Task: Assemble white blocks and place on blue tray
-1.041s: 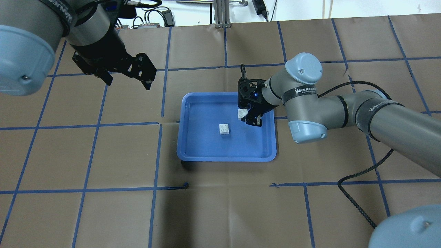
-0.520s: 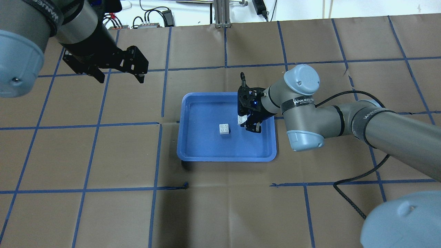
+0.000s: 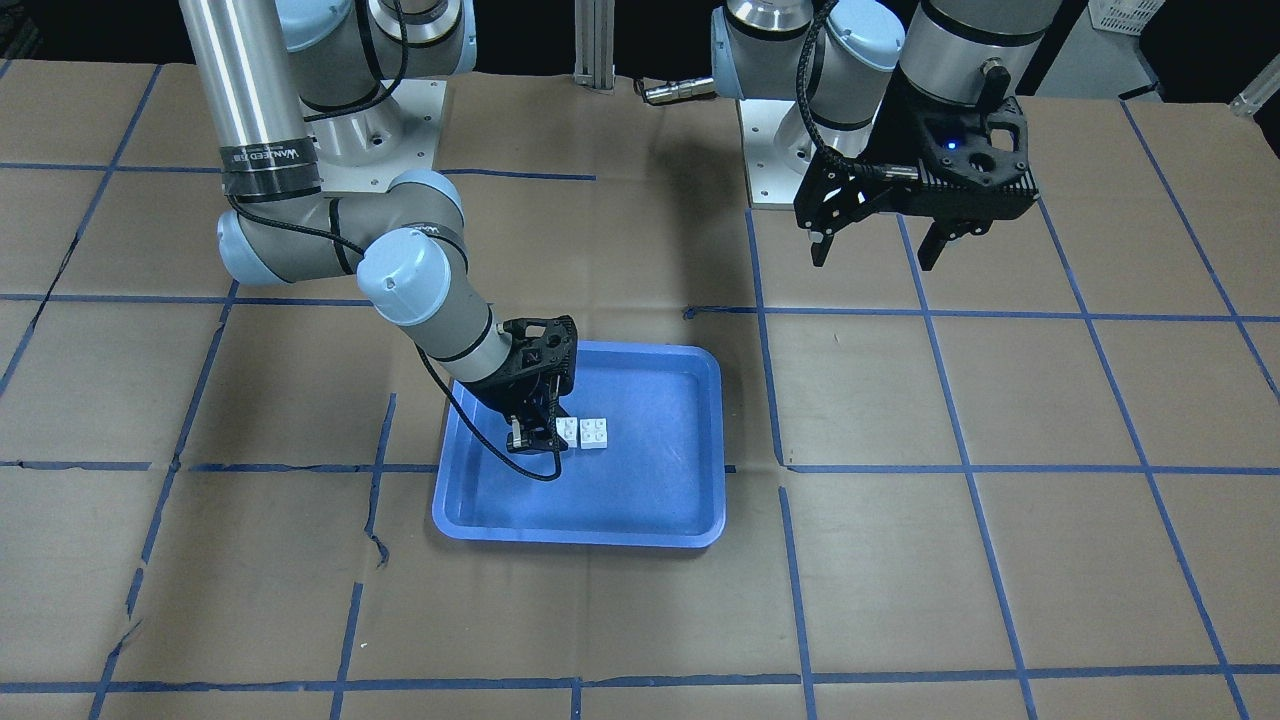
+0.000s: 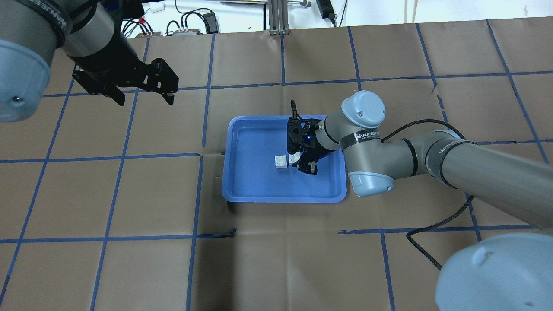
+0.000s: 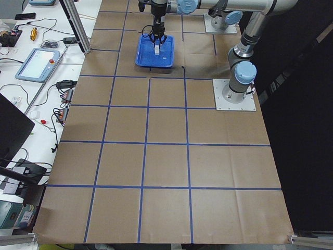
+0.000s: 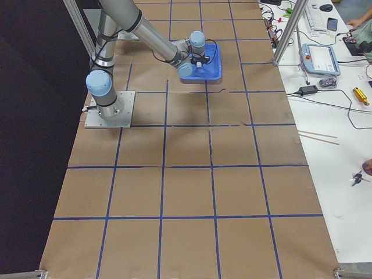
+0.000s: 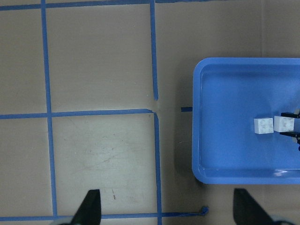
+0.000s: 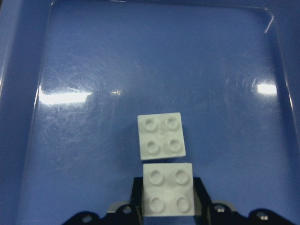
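**A:** How far along is the job?

**B:** Both pieces sit inside the blue tray, near its middle, but they are not joined. The right gripper has its jaws clamped on the held white brick, studs up. The loose white brick lies on the tray floor just beside it, with a thin gap between them. I'd judge that only the stacking is left: set the held one over the other's studs and press. Since both are already in the tray, the placing then comes for free.

**A:** And the other arm?

**B:** The left gripper hangs over bare tabletop, well apart from the tray, with its jaws spread and empty.

**A:** What does one camera catch that another misses?

**B:** The right wrist view shows four studs on each brick and the gap between them. From overhead, the gripper partly hides the held brick. The left wrist view shows both bricks side by side within the tray. In the left end view the bricks are just a small white patch in the tray; in the right one I can't make them out. No view tells me whether the held brick touches the tray floor.
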